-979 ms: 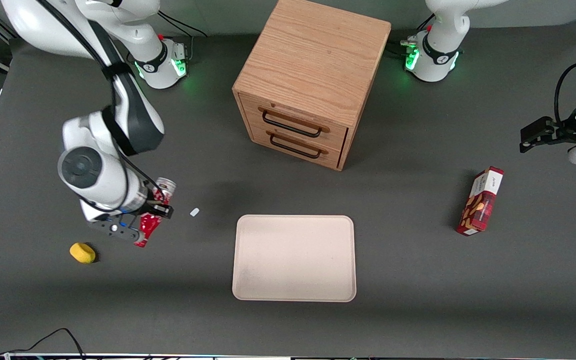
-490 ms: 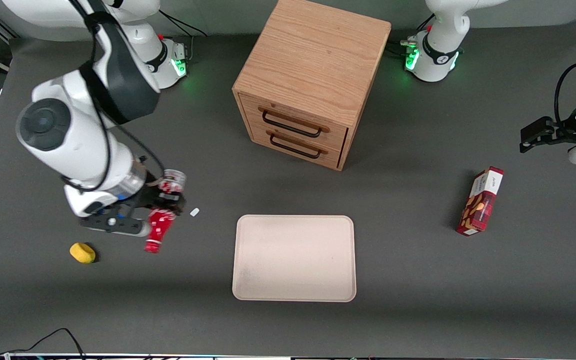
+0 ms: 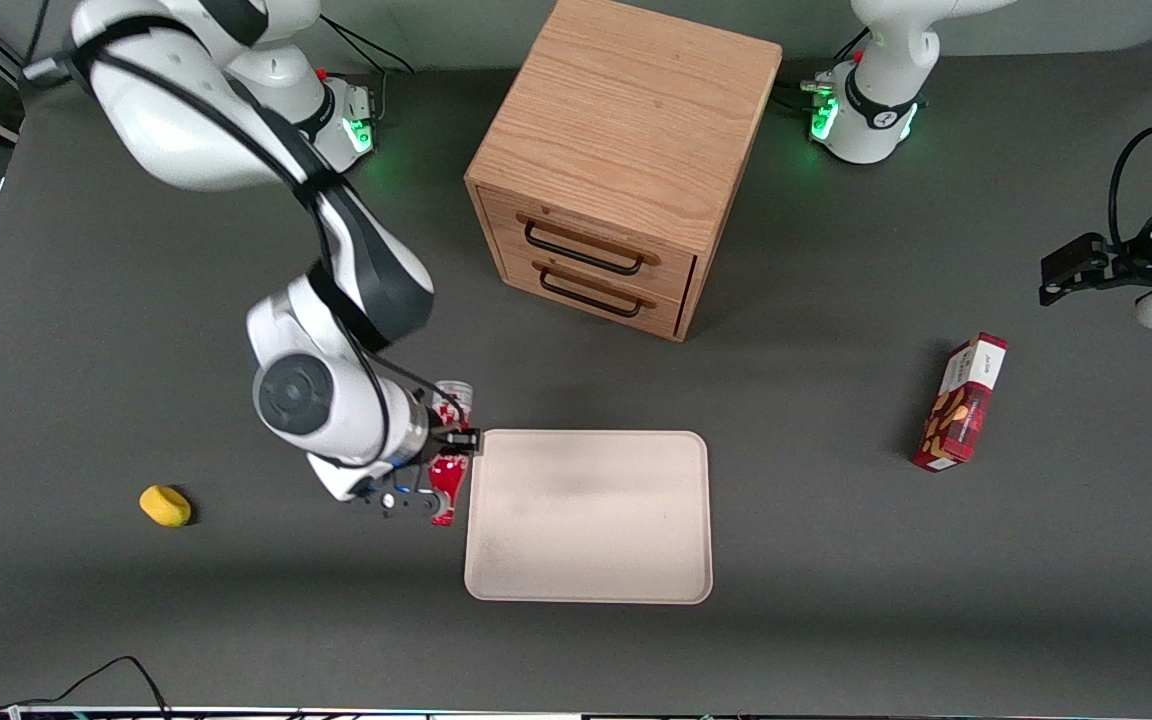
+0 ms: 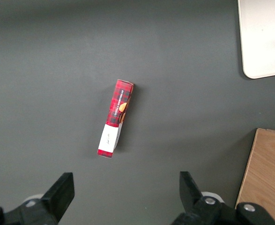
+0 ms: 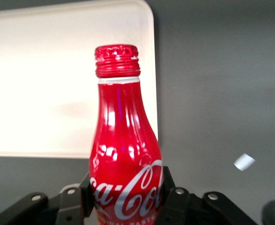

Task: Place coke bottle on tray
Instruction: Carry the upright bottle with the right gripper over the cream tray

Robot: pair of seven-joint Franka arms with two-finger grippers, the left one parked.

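My right gripper (image 3: 448, 440) is shut on the coke bottle (image 3: 448, 478), a slim red bottle with white script, and holds it above the table just beside the tray's edge on the working arm's side. The bottle lies roughly level, neck toward the front camera, silver base away from it. In the right wrist view the bottle (image 5: 123, 145) sits between the gripper (image 5: 126, 187) fingers, its red cap over the beige tray (image 5: 43, 84). The tray (image 3: 588, 516) is large, flat and bare, nearer the front camera than the drawer cabinet.
A wooden two-drawer cabinet (image 3: 621, 160) stands at the table's middle. A red snack box (image 3: 960, 402) lies toward the parked arm's end, also in the left wrist view (image 4: 115, 124). A yellow object (image 3: 165, 505) lies toward the working arm's end. A small white scrap (image 5: 243, 162) lies on the table.
My gripper has carried the bottle from near the yellow object sideways toward the tray, and now hangs at the tray's edge. The white scrap is now hidden under the arm in the front view.
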